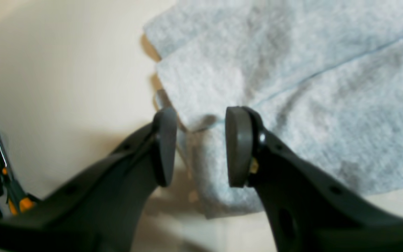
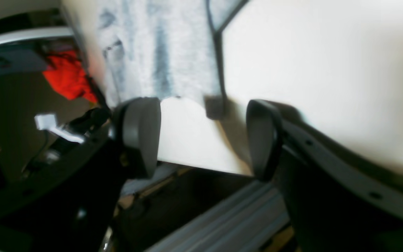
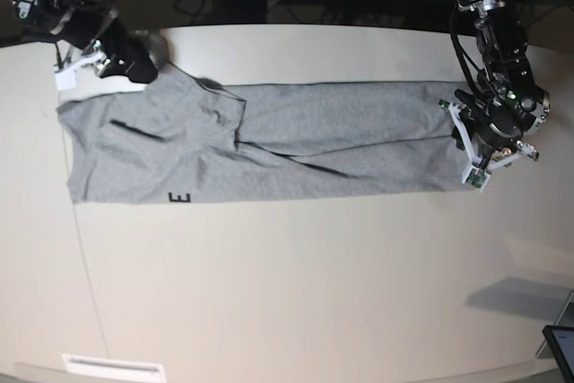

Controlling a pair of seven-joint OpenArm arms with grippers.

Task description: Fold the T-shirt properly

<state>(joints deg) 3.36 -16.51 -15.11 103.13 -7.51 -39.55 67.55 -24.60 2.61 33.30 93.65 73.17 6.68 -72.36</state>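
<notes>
Lying lengthwise left-to-right, T-shirt (image 3: pixel 269 154) flat

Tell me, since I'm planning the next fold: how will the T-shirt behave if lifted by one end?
Probably floppy: the T-shirt lies flat with soft creases, so it should sag and drape. Its layered fold, visible in the left wrist view, may slip apart. It looks light, thin cotton.

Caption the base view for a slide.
Grey T-shirt folded lengthwise on the table, one gripper at each end.

Fuzzy heathered cloth T-shirt (image 3: pixel 314 154) on smooth (matt) table (image 3: pixel 287 293).
</notes>
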